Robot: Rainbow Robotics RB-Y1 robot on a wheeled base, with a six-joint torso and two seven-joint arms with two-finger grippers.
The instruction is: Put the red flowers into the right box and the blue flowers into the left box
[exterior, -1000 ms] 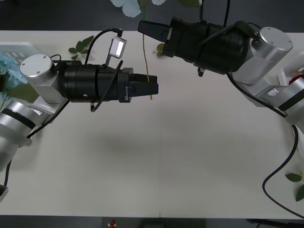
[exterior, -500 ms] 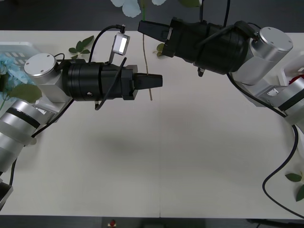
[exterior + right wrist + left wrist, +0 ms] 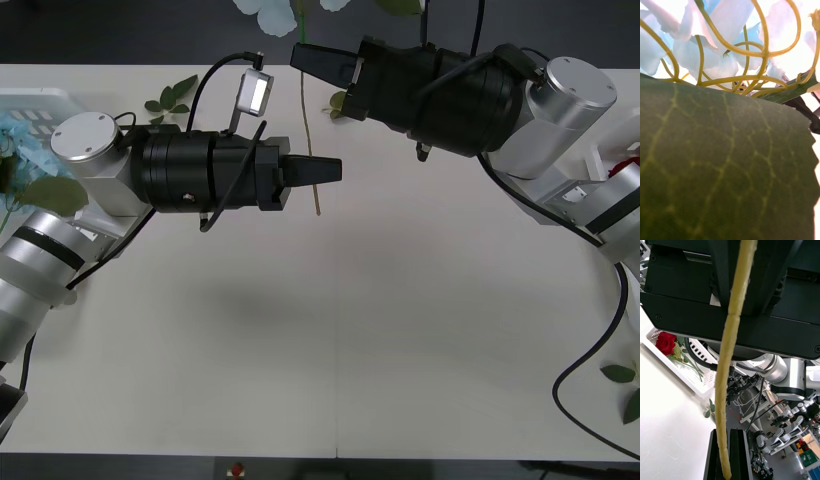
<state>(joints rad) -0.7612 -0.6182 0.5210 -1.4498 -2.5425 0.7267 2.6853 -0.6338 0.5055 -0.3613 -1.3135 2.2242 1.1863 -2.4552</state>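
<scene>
A pale-blue flower (image 3: 272, 14) is held up over the far edge of the table (image 3: 380, 330), its petals seen at the top of the front view and its thin yellowish stem (image 3: 309, 140) hanging straight down from them. The stem is clamped high up by the right gripper (image 3: 305, 57), whose black fingers are pressed together on it just below the bloom. In the right wrist view the blue petals (image 3: 720, 41), wiry yellow stalks and a large green leaf (image 3: 722, 168) are seen very close. Lower down, the same stem is pinched between the black fingers of the left gripper (image 3: 330, 170), which are closed around it near its bottom end; in the left wrist view the stem (image 3: 730, 352) is seen running up from those fingers to the right gripper's body.

More blue flowers (image 3: 18, 135) are lying in the left box (image 3: 40, 100) at the table's left edge. A red rose (image 3: 665, 343) is lying in the right box (image 3: 696, 384), and a bit of red (image 3: 628, 170) is visible at the right edge of the front view. Loose green leaf sprigs (image 3: 172, 97) are lying on the table behind the left arm.
</scene>
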